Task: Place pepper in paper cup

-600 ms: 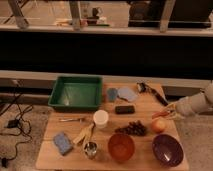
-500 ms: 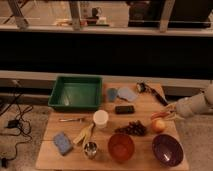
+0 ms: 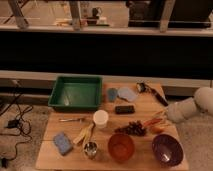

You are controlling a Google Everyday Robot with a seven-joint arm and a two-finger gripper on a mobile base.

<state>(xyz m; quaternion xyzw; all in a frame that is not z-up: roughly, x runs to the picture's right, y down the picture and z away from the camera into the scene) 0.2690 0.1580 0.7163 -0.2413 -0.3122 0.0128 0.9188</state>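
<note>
One pepper point(image 3: 151, 121), one paper cup point(image 3: 100, 118), two bowls point(image 3: 121, 146) point(image 3: 167, 149); end effector point(image 3: 161, 118) at pepper.

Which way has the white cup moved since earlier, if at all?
No, it has not moved: the cup still sits off the green tray's near right corner. The gripper is by the pepper, far right.

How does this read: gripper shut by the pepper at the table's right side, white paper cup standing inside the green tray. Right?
One slip: the camera view shows the paper cup on the table in front of the green tray, not inside it. The gripper is indeed shut by the pepper at the right side.
</note>
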